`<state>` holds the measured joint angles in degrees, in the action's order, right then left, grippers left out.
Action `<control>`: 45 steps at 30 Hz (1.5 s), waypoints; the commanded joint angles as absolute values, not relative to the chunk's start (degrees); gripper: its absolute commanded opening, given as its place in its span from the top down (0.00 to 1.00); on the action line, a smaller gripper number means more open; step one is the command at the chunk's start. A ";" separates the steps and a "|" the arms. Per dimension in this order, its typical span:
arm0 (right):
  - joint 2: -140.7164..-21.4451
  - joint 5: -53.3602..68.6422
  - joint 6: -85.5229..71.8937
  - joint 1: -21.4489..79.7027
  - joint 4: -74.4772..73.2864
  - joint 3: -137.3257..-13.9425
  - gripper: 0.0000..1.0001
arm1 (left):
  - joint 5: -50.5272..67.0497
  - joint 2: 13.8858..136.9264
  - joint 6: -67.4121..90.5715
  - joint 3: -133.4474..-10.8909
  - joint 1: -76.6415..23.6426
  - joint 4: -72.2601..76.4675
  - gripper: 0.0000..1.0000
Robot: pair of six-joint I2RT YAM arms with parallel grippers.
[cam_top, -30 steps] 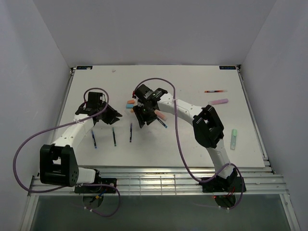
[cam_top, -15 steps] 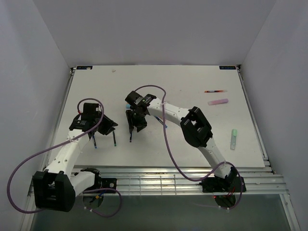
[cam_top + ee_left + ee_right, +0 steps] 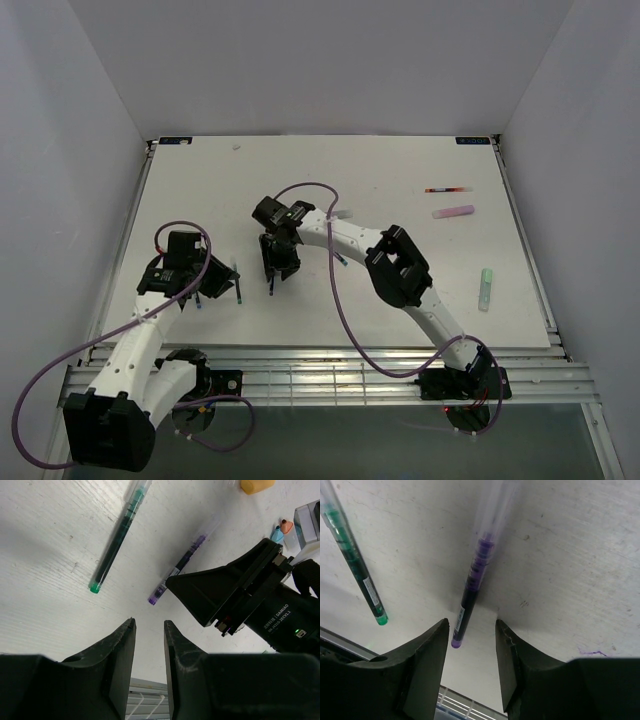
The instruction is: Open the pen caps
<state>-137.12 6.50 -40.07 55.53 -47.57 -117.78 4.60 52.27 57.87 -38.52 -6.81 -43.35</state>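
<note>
Pen caps (image 3: 211, 526) of the thin pens are pale and clear and sit on the ends of the barrels, which lie on the white table (image 3: 520, 250). Compared with one second ago, the right gripper (image 3: 276, 270) has come left and nearer to the arm bases, and it now hangs over the purple pen (image 3: 471, 587). The left gripper (image 3: 215, 285) has pulled back toward the near edge. The orange and blue highlighters seen before are now hidden under the right arm in the top view.

The right wrist view shows its claw open, with the pen's end between the fingers (image 3: 427, 650) and not gripped. The left wrist view shows the left claw with only a narrow gap and nothing in it. It also shows the green pen (image 3: 114, 547) and an orange cap (image 3: 256, 485) at the top edge. Only the top view shows the purple highlighter (image 3: 452, 212) and the green highlighter (image 3: 485, 288), well apart at the right.
</note>
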 commanded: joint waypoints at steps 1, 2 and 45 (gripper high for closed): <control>-140.36 2.38 -41.04 56.86 -52.64 -122.16 0.53 | 2.73 50.63 56.60 -41.04 -6.42 -45.35 0.60; -140.71 1.76 -41.22 56.95 -53.26 -122.95 0.54 | 2.55 49.93 56.51 -41.04 -6.42 -45.44 0.60; -105.91 24.42 -26.28 57.48 -31.21 -86.48 0.92 | 23.82 60.55 46.32 -49.04 -7.21 -40.08 0.47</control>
<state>-108.14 18.63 -25.23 57.43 -36.07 -87.24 21.76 60.34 47.35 -46.54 -6.87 -41.58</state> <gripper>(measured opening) 0.122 0.529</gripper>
